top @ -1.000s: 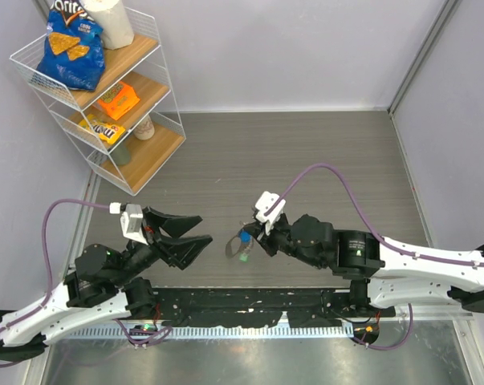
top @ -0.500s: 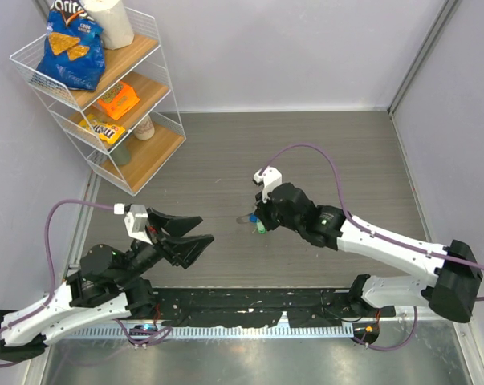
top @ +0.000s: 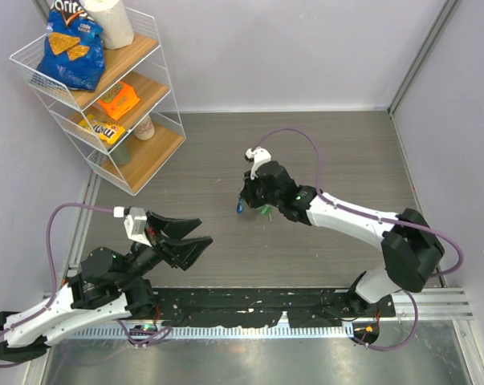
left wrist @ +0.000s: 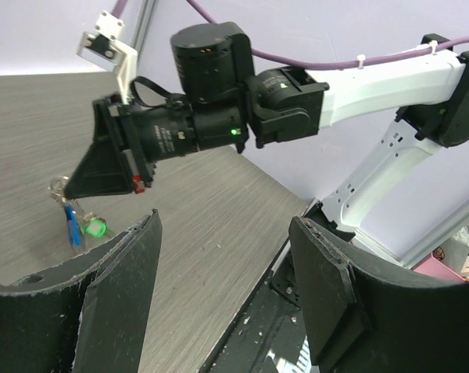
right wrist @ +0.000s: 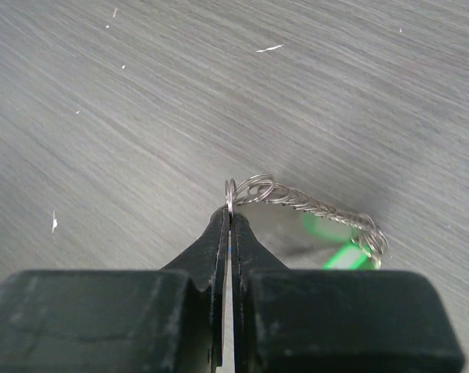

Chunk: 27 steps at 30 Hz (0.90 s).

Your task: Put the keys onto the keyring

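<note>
1. Top view: bright, even, diffuse light from overhead. The table shows no glare, and the arms cast only faint, soft-edged shadows.
2. Wall edges lean outward toward the frame corners, which indicates mild wide-angle distortion.
3. Left wrist view: the left gripper sits close to the lens. Its fingers read near-black with slightly soft edges, while the right arm is sharp and well lit.
4. Right wrist view: the right gripper is dark, with little surface detail. The keyring is sharp at the fingertips; the green key at its far end is a blurred glow — out of focus.

I've swung the right gripper out from near the bases to mid-table, carrying the keyring and keys; they now seem to dangle clear of the surface.
</note>
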Available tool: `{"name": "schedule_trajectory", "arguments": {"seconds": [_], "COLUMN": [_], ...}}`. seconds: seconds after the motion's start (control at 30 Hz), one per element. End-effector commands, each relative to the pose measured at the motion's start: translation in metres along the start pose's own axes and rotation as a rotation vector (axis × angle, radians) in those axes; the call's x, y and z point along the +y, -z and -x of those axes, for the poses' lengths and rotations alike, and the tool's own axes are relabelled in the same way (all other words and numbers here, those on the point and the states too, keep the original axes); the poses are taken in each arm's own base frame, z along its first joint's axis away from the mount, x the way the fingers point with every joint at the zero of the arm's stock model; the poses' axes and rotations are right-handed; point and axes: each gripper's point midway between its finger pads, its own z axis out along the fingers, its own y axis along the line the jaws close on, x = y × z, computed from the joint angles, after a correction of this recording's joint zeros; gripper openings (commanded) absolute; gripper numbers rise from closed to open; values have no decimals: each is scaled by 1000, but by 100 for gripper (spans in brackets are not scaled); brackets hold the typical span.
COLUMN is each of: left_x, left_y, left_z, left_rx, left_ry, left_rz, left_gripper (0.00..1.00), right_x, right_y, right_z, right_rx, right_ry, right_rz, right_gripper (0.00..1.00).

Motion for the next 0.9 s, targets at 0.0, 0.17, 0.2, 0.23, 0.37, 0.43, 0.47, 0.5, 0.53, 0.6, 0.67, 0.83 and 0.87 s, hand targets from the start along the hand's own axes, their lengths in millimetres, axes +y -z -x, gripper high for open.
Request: {"name": "schedule_trajectory", "arguments": {"seconds": [0.0, 0.17, 0.2, 0.23, 0.37, 0.43, 0.47, 0.5, 0.53, 0.6, 0.67, 0.83, 0.87], "left_x": [2, 5, 5, 6, 9, 10, 11, 11, 11, 12, 14, 16, 16], "left_y": [0, 2, 2, 3, 4, 3, 4, 3, 3, 3, 3, 3, 3], "left_z": [5, 2, 2, 2, 1, -1, 0, -1, -1, -2, -3, -1, -1], "left_rx": [-35, -33, -33, -36, -39, -37, -38, -37, -35, -30, -29, -34, -32], "left_ry": [23, 26, 24, 26, 24, 27, 27, 25, 26, 24, 22, 13, 8], "left_rz": [9, 18, 18, 22, 34, 38, 41, 42, 44, 52, 57, 68, 72], "left_gripper": [72, 72, 72, 72, 72, 72, 72, 72, 72, 73, 73, 75, 75], "right_x": [-8, -4, -3, -3, -4, -7, -7, -10, -8, -5, -4, -3, -1], "right_y": [-25, -48, -54, -57, -75, -84, -89, -92, -94, -94, -90, -75, -71], "right_z": [-7, -13, -14, -14, -17, -17, -17, -19, -16, -12, -6, 21, 23], "right_rx": [53, 74, 78, 79, 97, 101, 102, 109, 99, 91, 74, 5, 3], "right_ry": [3, 7, 9, 13, 32, 49, 58, 59, 66, 72, 75, 82, 84], "right_rz": [-33, -9, -4, -4, -6, -23, -29, -39, -36, -20, -18, -33, -31], "right_gripper": [5, 5, 5, 5, 5, 5, 5, 5, 8, 21, 36, 62, 65]}}
